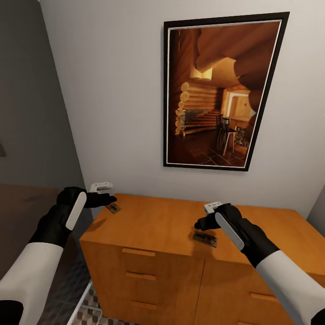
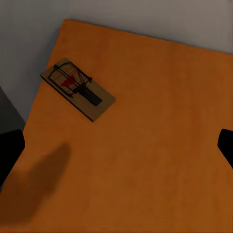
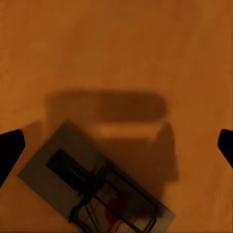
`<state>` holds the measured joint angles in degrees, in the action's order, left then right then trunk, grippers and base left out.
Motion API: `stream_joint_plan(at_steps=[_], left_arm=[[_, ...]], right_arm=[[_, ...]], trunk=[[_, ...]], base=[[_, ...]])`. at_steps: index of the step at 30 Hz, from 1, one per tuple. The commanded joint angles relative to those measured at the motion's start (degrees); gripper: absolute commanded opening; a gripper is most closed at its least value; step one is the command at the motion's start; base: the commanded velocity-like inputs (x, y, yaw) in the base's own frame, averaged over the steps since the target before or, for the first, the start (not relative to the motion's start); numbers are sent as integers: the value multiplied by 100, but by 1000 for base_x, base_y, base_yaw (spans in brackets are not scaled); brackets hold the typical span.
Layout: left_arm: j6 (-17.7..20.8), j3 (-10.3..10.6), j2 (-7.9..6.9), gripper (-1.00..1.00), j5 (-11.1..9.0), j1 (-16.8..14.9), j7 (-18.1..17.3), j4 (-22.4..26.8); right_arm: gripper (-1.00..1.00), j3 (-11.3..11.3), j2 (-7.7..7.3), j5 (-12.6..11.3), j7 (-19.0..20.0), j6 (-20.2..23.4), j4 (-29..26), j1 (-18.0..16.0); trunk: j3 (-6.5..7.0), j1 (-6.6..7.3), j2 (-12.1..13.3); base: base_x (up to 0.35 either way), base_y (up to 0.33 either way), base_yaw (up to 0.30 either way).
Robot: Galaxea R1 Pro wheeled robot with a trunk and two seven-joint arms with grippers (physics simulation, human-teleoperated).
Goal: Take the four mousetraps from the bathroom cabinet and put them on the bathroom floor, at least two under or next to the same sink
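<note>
Two mousetraps lie flat on the top of the orange-brown cabinet [image 1: 155, 225]. One mousetrap [image 1: 113, 208] sits near the cabinet's back left corner, just beyond the tips of my left gripper [image 1: 108, 199]. In the left wrist view this mousetrap [image 2: 77, 90] lies ahead of the open left gripper [image 2: 116, 148], apart from both fingers. The other mousetrap [image 1: 205, 238] lies mid-top, directly under my right gripper [image 1: 199, 224]. In the right wrist view that mousetrap [image 3: 92, 191] lies below the open right gripper [image 3: 116, 145], which hovers above it without touching.
A framed picture [image 1: 221, 90] of a log cabin hangs on the white wall behind the cabinet. Drawer fronts with handles [image 1: 137, 253] face me. A strip of patterned bathroom floor [image 1: 88, 307] shows at the cabinet's left foot, beside a dark wall [image 1: 27, 90].
</note>
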<state>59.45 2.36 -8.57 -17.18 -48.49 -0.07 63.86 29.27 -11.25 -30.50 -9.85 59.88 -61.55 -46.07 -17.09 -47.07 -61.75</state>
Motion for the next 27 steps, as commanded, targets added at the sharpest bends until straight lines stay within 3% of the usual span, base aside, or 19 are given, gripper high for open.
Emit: stream_joint_plan(at_steps=[1,12,27], left_arm=[[18,10,-5,100,-4,-6,-1,4],[16,10,-5,100,-8,-3,0,-4],[14,10,-8,100,-5,-4,2,-45]], right_arm=[[100,74,-5,-63,-58,12,-6,-7],[100,542,-7,-92,-53,12,-6,-7],[100,578,-17,-96,-52,12,-6,-7]], trunk=[[-8,-1,-5],[-8,-1,-5],[-8,-1,-5]], base=[[0,0,0],[0,0,0],[0,0,0]])
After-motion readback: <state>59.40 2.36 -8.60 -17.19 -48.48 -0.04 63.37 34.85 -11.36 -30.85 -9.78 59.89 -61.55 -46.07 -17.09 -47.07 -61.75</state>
